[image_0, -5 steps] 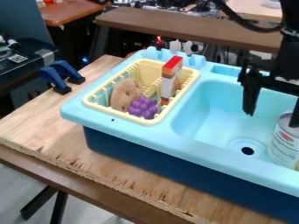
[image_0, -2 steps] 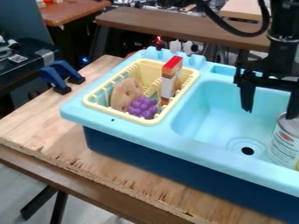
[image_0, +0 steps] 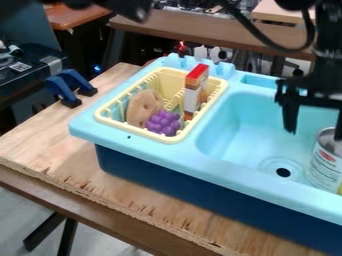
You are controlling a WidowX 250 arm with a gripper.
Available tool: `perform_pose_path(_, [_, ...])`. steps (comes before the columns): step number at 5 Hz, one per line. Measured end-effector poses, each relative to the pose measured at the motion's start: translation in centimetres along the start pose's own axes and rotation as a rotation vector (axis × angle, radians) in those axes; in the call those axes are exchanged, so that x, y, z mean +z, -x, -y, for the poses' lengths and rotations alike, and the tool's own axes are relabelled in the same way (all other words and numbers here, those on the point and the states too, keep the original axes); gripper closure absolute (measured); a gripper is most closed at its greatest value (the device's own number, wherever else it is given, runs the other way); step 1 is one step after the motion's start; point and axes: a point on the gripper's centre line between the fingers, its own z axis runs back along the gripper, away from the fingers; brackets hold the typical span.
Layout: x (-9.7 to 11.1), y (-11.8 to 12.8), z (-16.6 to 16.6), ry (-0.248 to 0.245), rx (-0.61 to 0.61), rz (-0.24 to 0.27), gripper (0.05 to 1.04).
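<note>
**Over the toy sink point(image_0: 87, 131), the end effector point(image_0: 314, 134) hangs open by the can point(image_0: 325, 167)**

Along the near side, the brown edge of a desk point(image_0: 80, 207) slants across the view, with black legs point(image_0: 67, 237) below it and pale floor point(image_0: 20, 200) beyond its edge. A plywood board point(image_0: 40, 145) with a splintered front edge lies on the desk and carries the toy sink, dark blue below and light blue on top.

Inside the basin, at the view's right edge, the can stands upright, its label white with a red mark, near the round drain point(image_0: 283, 172). A sliver of something yellow point(image_0: 340, 189) shows beside the can's lower part. The end effector points down over the basin, its two black fingers spread well apart. One is over the open basin; the other is at the can's top, and whether they touch is impossible to tell.

Beside the basin, a pale yellow rack point(image_0: 105, 119) holds purple grapes point(image_0: 163, 123), a flat tan piece point(image_0: 143, 107) leaning behind them, and an upright carton point(image_0: 194, 92) with a red top.

Farther back, two blue clamps point(image_0: 69, 86) sit at the board's edge. Beyond the sink runs a brown bench point(image_0: 200, 32), with dark clutter point(image_0: 177, 57) under it.
</note>
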Motion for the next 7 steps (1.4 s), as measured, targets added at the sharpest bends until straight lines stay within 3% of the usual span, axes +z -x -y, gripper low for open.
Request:
perform_pose_path(2, [-1.2, -0.2, 1.1, -0.01, -0.018, -0.024, 0.082])
perform_pose_path(3, [-1.5, 0.9, 1.1, 0.001, 0.028, -0.078, 0.082])
perform_pose_path(5, [-1.0, 5.2, 0.8, -0.055, 0.012, -0.25, 0.082])
perform_pose_path(7, [-0.6, 7.0, 1.2, -0.009, 0.049, -0.33, 0.082])
